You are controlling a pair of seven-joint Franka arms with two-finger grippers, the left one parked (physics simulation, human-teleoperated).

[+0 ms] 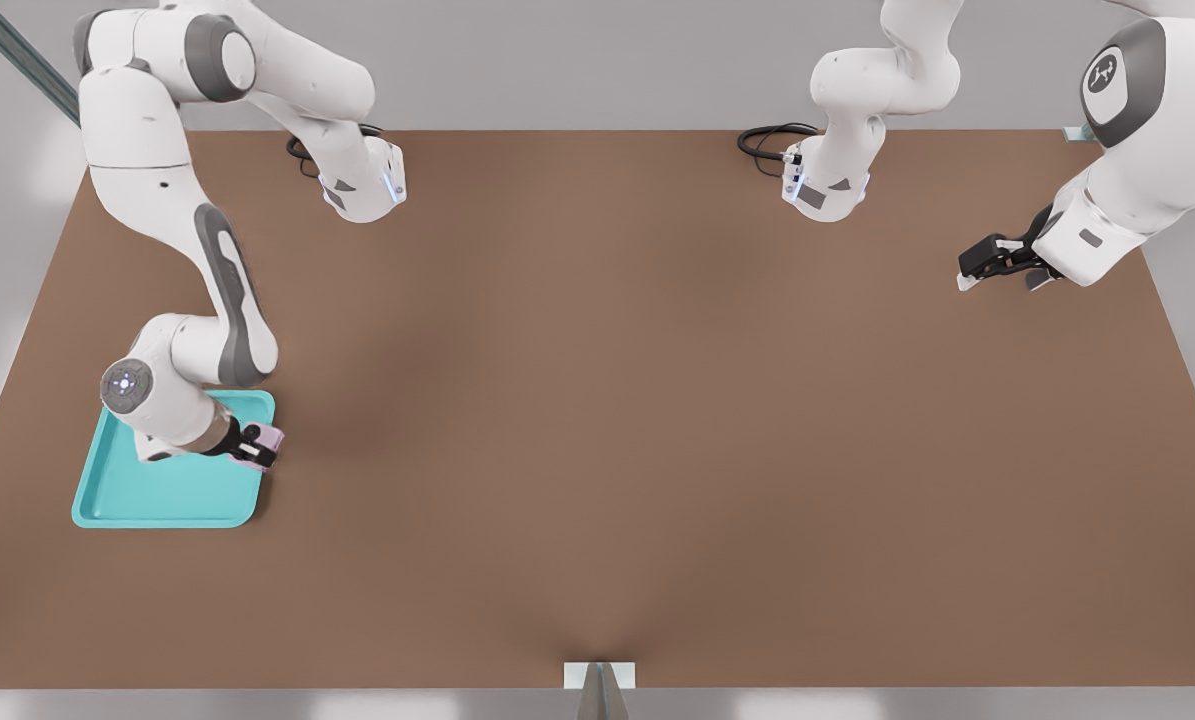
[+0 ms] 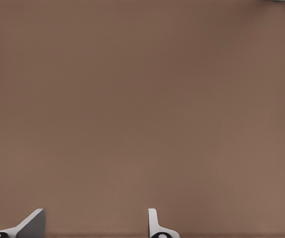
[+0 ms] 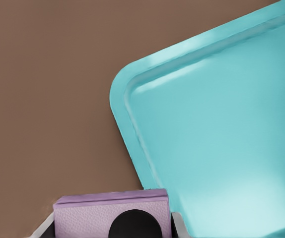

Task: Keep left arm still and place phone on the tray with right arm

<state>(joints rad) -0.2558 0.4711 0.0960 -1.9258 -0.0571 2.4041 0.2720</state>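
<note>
The turquoise tray point(image 1: 157, 490) lies on the brown table at the front view's left, near the front edge. My right arm reaches down over it, and its gripper point(image 1: 260, 449) is shut on the small pink phone point(image 1: 265, 447), held just above the tray's right rim. In the right wrist view the phone point(image 3: 103, 213) sits between the fingers, one black lens showing, with the tray's rounded corner point(image 3: 127, 84) and its floor beside it. The phone hangs over the rim's edge, partly over the table.
The brown table point(image 1: 607, 420) stretches wide to the front view's right of the tray. The parked left arm point(image 1: 1107, 210) hangs at the far right. Two arm bases point(image 1: 827, 180) stand at the back edge, and a small bracket point(image 1: 599, 676) sits at the front edge.
</note>
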